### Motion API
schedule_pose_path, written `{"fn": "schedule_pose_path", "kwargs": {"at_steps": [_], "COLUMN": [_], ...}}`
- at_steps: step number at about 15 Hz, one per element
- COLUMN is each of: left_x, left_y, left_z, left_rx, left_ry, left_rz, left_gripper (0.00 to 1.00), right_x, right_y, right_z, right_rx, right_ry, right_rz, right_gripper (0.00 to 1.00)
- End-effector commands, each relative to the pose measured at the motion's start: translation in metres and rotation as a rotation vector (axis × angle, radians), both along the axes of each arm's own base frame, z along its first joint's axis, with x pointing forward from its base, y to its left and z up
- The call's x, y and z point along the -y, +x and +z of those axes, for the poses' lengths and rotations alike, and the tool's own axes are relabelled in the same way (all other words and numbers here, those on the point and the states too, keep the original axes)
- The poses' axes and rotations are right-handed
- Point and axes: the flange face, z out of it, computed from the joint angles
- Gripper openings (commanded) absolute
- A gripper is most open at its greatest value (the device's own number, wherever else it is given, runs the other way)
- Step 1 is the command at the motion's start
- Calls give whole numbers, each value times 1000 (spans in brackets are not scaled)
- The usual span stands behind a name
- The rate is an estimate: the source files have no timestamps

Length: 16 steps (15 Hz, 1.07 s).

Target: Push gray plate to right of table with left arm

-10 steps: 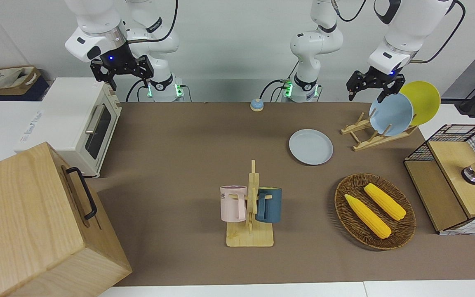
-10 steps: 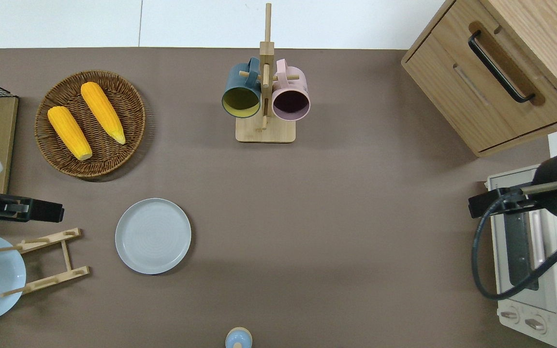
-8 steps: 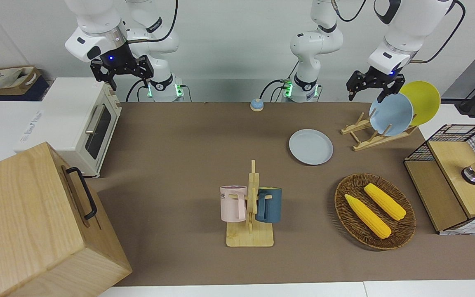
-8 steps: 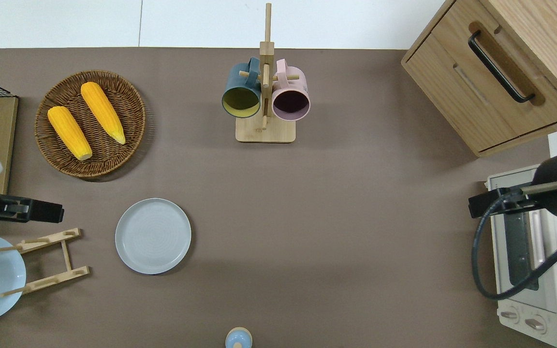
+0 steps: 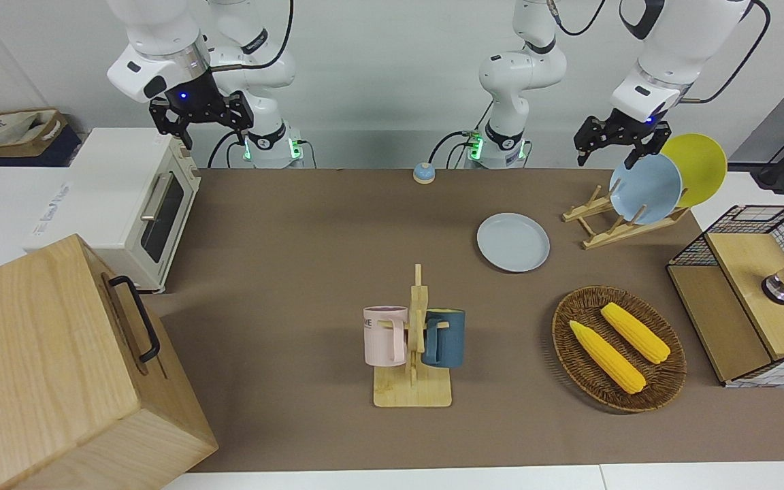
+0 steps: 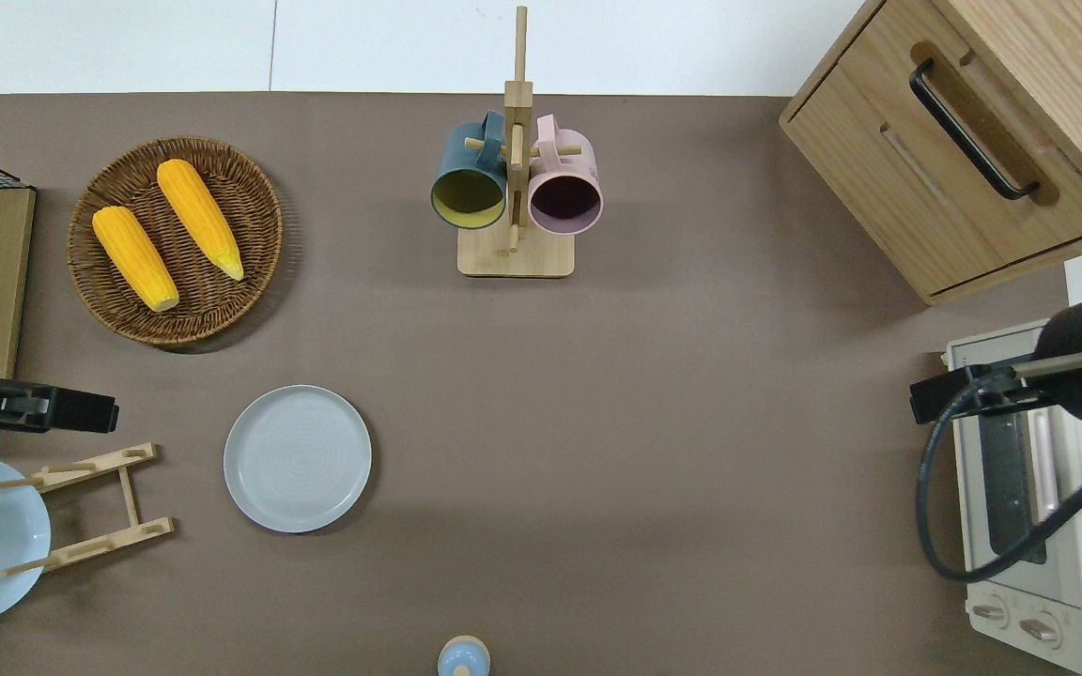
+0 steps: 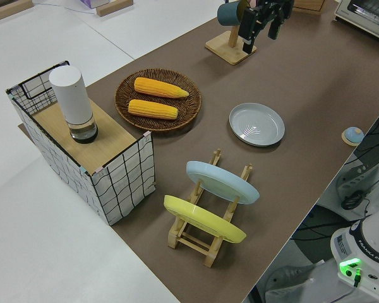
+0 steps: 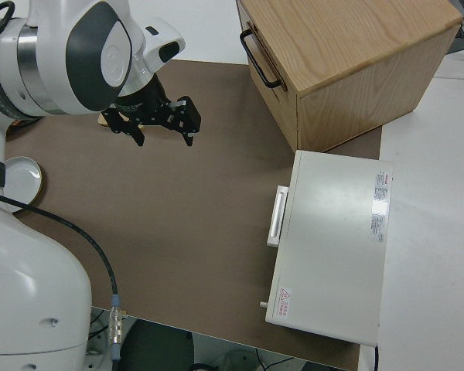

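The gray plate point(image 5: 513, 242) lies flat on the table point(image 5: 310, 272), between the wooden plate rack point(image 5: 620, 221) and the mug stand point(image 5: 414, 354). The left gripper point(image 5: 612, 144) hangs with fingers spread and empty above the rack's end of the table, well apart from the plate. The right arm is parked.

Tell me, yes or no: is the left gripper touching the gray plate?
No. The left gripper hangs in the air by the plate rack, apart from the gray plate lying flat on the table.

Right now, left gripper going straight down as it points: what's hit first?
Likely bare table, just farther from the robots than the rack. The left gripper hangs over no object, though clearance to the rack is hard to judge.
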Motion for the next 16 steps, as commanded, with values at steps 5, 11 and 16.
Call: {"fn": "schedule_pose_path", "kwargs": {"at_steps": [5, 11, 16], "left_x": [-7, -8, -9], "left_y": [-4, -10, -11], "left_z": [5, 1, -18], "left_rx": [-1, -13, -45], "left_ry": [3, 5, 4], "left_rz": [16, 21, 25], "left_gripper": [993, 993, 993], "right_x": [1, 1, 2], "right_y": [-3, -3, -3], "right_z": [4, 4, 4], "right_rx": [-4, -4, -4], "right_ry": [2, 2, 1], "right_rz": [-14, -14, -17], "right_gripper": [983, 983, 983]}}
